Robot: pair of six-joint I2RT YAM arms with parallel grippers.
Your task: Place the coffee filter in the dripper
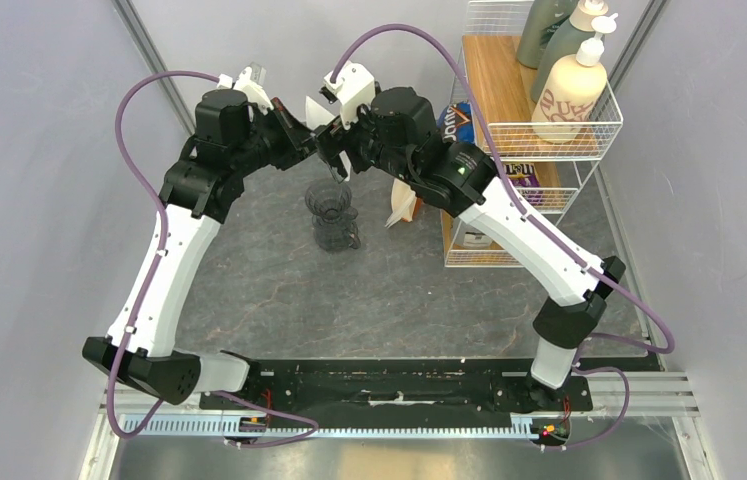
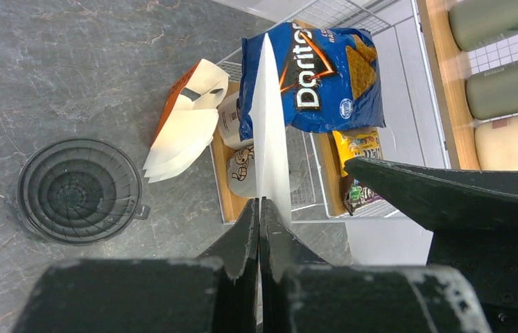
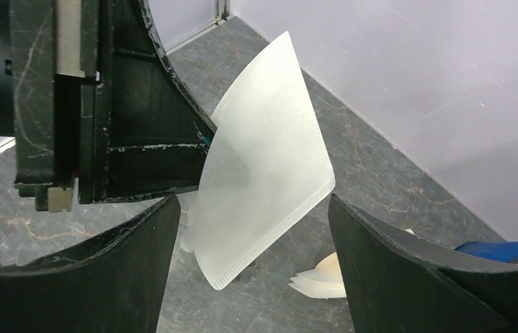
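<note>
One flat coffee filter (image 2: 270, 132) — jutting lengthwise from left pincer (image 2: 261, 206).

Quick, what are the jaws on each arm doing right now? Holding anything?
Left gripper: shut on the filter.
Right gripper: open, jaws short of the filter.

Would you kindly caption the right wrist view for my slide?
The left gripper pinches the flat coffee filter before the open right gripper.

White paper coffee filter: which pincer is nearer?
Left. The left pincer is shut on the white paper coffee filter; the right pincer stands open, its fingers short of it.
</note>
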